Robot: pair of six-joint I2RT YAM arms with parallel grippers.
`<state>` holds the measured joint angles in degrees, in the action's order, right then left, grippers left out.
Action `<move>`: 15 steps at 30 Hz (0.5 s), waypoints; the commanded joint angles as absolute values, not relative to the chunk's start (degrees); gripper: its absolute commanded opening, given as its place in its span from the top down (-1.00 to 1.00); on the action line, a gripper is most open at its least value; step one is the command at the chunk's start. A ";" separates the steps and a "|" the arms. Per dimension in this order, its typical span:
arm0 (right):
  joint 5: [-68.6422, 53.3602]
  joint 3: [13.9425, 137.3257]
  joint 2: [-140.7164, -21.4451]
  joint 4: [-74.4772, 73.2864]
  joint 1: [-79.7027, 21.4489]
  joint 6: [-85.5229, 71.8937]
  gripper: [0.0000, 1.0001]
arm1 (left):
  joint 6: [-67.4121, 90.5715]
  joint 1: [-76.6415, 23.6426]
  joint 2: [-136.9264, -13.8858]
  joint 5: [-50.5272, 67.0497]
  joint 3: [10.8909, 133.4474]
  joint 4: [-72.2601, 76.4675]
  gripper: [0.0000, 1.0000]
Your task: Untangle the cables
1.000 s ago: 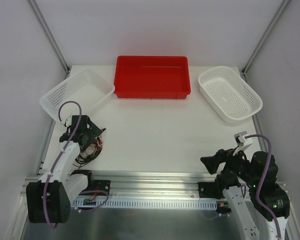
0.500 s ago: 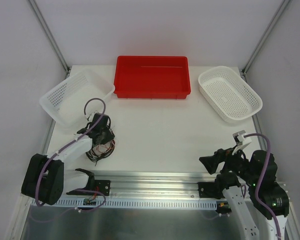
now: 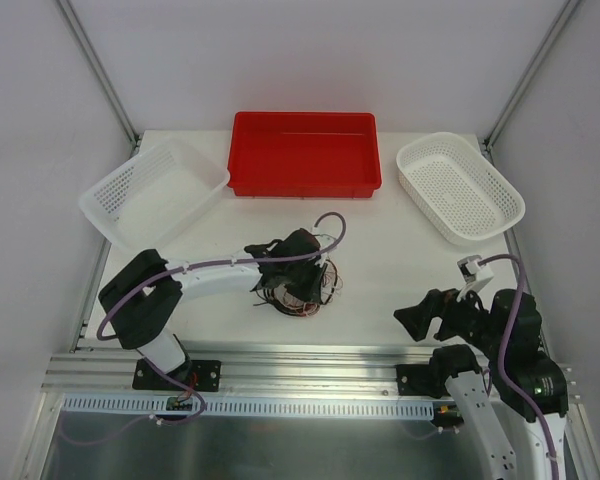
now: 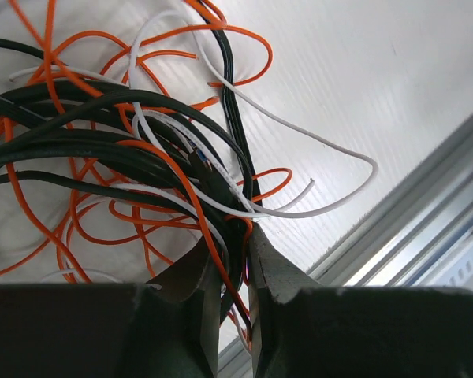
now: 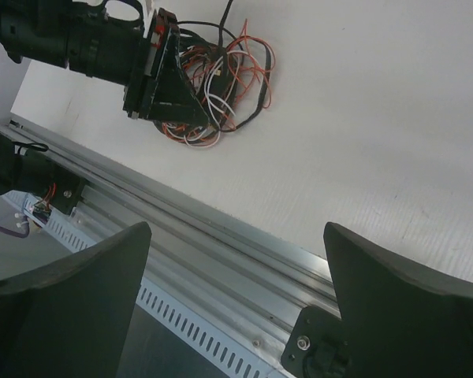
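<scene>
left arm (image 3: 145, 300): black joints, white links | right arm (image 3: 520, 365): the same colours, a small green dot on it | hoses (image 3: 220, 264): purple, one along each arm | left gripper (image 4: 235, 236): black, pointed fingers | right gripper (image 5: 236, 232): black, broad wedge fingers

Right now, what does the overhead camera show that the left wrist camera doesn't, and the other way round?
Only overhead: the red rectangular plastic tray, the left white perforated plastic basket, the right white perforated plastic basket, and the right gripper, open. Only the left wrist: the left gripper pinched shut on a few strands, and a white wire's loose end curling free. Both: the tangle of thin black, orange and white cables on the white table.
</scene>
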<state>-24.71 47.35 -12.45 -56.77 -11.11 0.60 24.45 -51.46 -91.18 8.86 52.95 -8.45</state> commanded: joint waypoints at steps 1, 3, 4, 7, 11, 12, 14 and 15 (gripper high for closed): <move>-27.68 45.18 -14.32 -52.57 -11.16 -1.93 -0.94 | 16.09 -53.70 -93.25 14.76 54.76 -11.16 0.91; -29.17 42.64 -15.29 -51.60 -11.16 -2.55 -0.94 | 15.03 -54.57 -93.25 14.85 54.06 -12.30 0.78; -29.53 41.58 -15.55 -50.46 -11.16 -2.81 -0.94 | 14.86 -54.75 -93.08 14.68 53.01 -12.74 0.72; -30.41 38.16 -16.70 -48.00 -11.16 -3.78 -0.94 | 15.46 -54.84 -90.18 13.28 50.81 -13.10 0.39; -31.38 34.72 -18.63 -43.60 -11.60 -7.19 -0.97 | 19.06 -54.84 -84.13 12.75 49.05 -13.10 -0.05; -31.12 34.11 -19.50 -42.55 -12.30 -7.64 -0.98 | 19.77 -54.93 -83.15 12.31 48.87 -13.10 -0.24; -29.54 31.91 -20.39 -38.86 -14.14 -8.35 -0.96 | 21.87 -54.84 -80.79 10.55 48.43 -13.01 -0.38; -28.84 31.30 -21.00 -37.54 -15.11 -8.78 -0.93 | 22.58 -54.93 -79.99 10.02 48.34 -13.01 -0.44</move>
